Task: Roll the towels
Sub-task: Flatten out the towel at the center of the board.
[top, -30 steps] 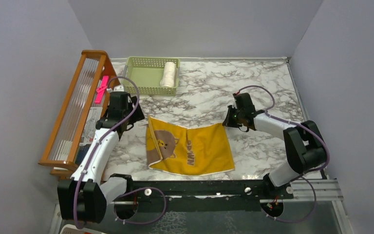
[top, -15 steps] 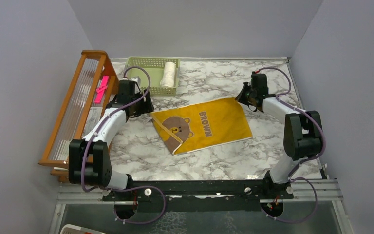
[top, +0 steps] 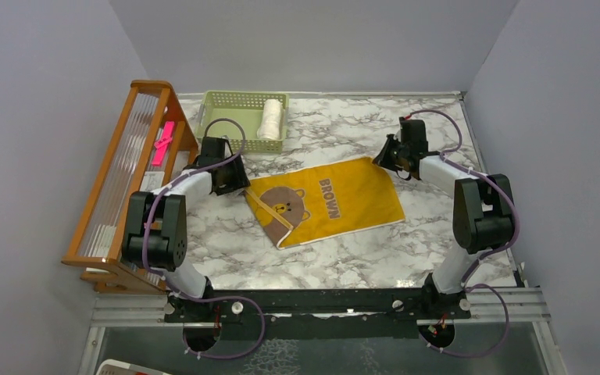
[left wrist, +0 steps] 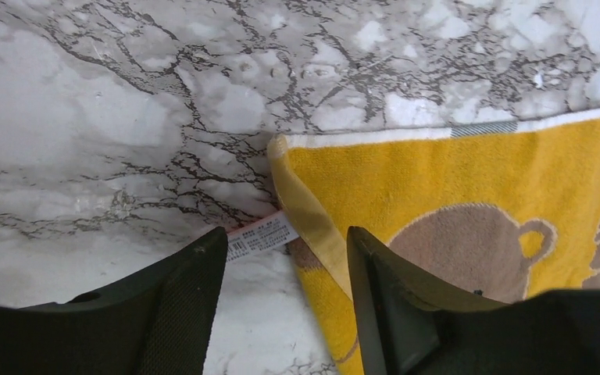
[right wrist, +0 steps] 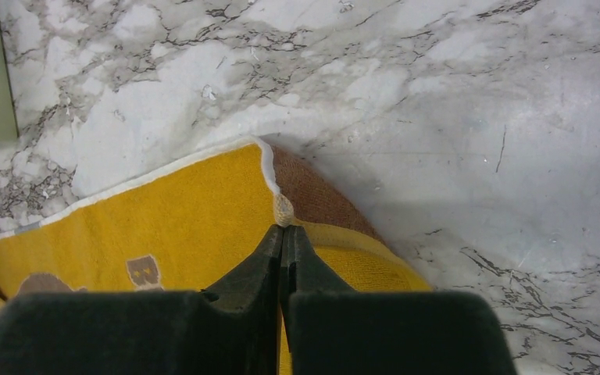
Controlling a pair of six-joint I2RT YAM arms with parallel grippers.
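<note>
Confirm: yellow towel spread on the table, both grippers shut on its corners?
One thing is off: the left gripper is open, straddling a corner of the yellow towel without closing on it, as the left wrist view shows. The rest holds: the towel lies spread on the table and the right gripper is shut on a corner.

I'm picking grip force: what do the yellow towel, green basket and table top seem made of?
Yellow towel: soft matte terry cloth, fuzzy nap showing. Green basket: probably moulded plastic, perforated walls. Table top: marble-veined, smooth with faint sheen; stone or printed laminate, unclear.
</note>
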